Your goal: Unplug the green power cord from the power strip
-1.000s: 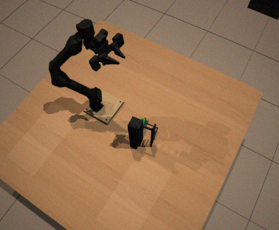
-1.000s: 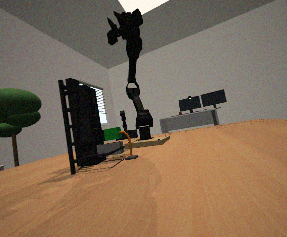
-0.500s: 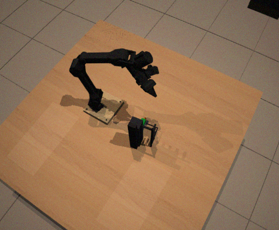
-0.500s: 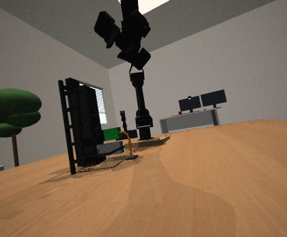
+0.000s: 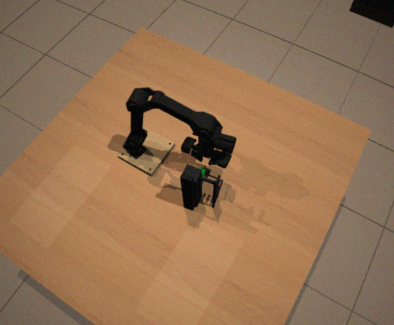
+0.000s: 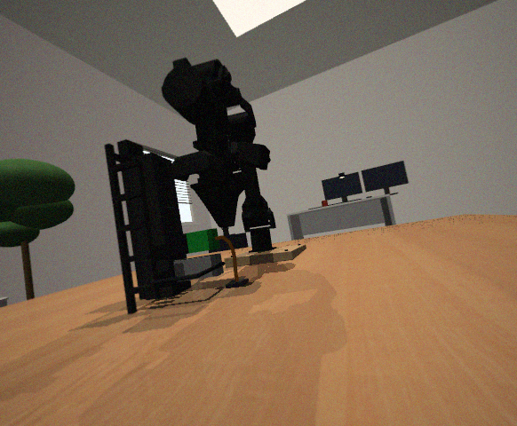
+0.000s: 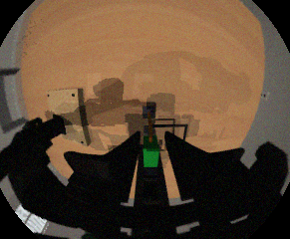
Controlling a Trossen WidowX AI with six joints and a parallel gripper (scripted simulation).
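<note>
The green plug [image 5: 202, 170] [image 6: 201, 240] [image 7: 150, 157] sits at the side of the black upright power strip [image 5: 190, 189] [image 6: 149, 219]. An orange-brown cord [image 6: 232, 258] [image 7: 148, 118] runs from the plug down to a small dark foot on the table. My gripper [image 5: 204, 165] [image 6: 224, 227] [image 7: 152, 134] has come down onto the plug. In the wrist view its two dark fingers stand partly open, one on each side of the plug. I cannot see them pressing on it. The arm's wrist hangs just above the strip.
A thin black ladder-like frame [image 5: 215, 189] [image 6: 117, 229] stands against the strip. The arm's base sits on a pale board [image 5: 157, 154] [image 6: 285, 245] just behind the strip. The wooden table [image 5: 85, 227] spreads wide on all sides. A desk with monitors [image 6: 364, 183] stands far off.
</note>
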